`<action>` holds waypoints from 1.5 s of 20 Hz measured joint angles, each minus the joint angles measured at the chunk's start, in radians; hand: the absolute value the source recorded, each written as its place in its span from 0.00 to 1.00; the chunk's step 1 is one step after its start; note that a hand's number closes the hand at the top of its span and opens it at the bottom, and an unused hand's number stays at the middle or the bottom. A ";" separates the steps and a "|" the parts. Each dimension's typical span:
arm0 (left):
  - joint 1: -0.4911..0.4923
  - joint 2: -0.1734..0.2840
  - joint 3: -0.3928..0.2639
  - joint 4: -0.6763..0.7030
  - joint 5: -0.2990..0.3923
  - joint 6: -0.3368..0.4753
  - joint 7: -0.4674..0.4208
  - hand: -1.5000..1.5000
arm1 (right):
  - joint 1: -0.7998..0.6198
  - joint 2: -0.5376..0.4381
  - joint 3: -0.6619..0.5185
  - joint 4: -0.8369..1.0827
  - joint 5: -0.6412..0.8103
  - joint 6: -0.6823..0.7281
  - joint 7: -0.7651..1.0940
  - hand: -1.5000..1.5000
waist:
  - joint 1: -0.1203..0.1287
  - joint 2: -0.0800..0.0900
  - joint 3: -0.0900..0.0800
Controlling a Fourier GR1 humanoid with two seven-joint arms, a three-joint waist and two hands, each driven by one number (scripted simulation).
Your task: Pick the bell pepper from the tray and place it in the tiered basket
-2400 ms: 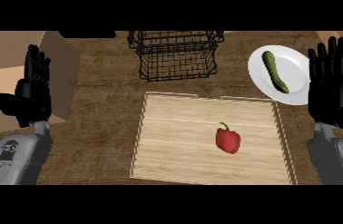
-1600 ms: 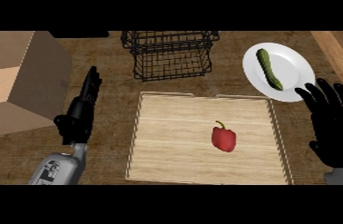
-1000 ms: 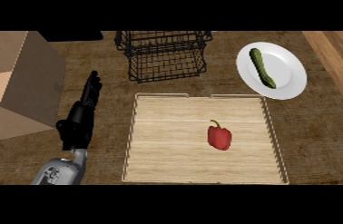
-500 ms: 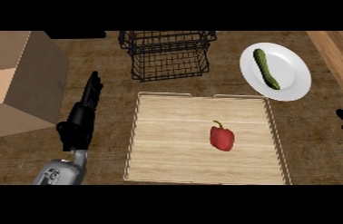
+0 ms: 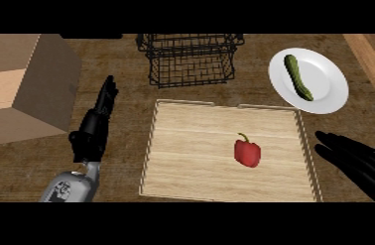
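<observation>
A red bell pepper with a short green stem lies on a pale wooden tray with a low raised rim, a little right of the tray's middle. Nothing touches the pepper.

The robot's right hand, black, comes in from the lower right corner of the head view. Its fingers are straight and spread, pointing up and to the left, and they hold nothing. The fingertips sit just beyond the tray's right rim. The pepper is to the left of this hand, near it but apart from it.

The robot's left hand, also black on a grey forearm, lies over the dark wooden counter on the far side of the tray from the right hand. It is seen edge-on, fingers straight and pointing away from the robot, holding nothing. The tray's left rim is just to its right.

A black wire tiered basket stands beyond the tray, ahead of and between both hands. A round white plate sits ahead of the right hand, carrying a long green cucumber. A tan box-shaped block stands to the left of the left hand.
</observation>
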 measured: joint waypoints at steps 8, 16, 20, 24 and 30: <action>-0.017 -0.023 0.000 -0.014 -0.020 -0.001 0.032 0.50 | -0.169 0.005 0.206 0.003 0.018 0.030 0.279 0.00 | 0.001 -0.001 0.000; 0.005 -0.019 0.026 -0.020 -0.022 -0.028 0.027 0.50 | -0.238 0.045 0.332 0.033 0.089 0.055 0.381 0.00 | -0.004 -0.002 0.001; 0.003 -0.030 0.033 -0.008 -0.029 -0.028 0.021 0.50 | -0.256 0.047 0.367 0.061 0.147 0.065 0.376 0.00 | -0.006 -0.002 0.002; 0.014 -0.037 0.034 -0.029 -0.035 -0.031 0.030 0.50 | -0.257 0.045 0.387 0.080 0.187 0.079 0.364 0.00 | -0.007 -0.002 0.002; 0.014 -0.046 0.038 -0.012 -0.045 -0.044 0.011 0.50 | -0.307 0.068 0.470 0.121 0.302 0.101 0.329 0.00 | -0.006 -0.002 0.002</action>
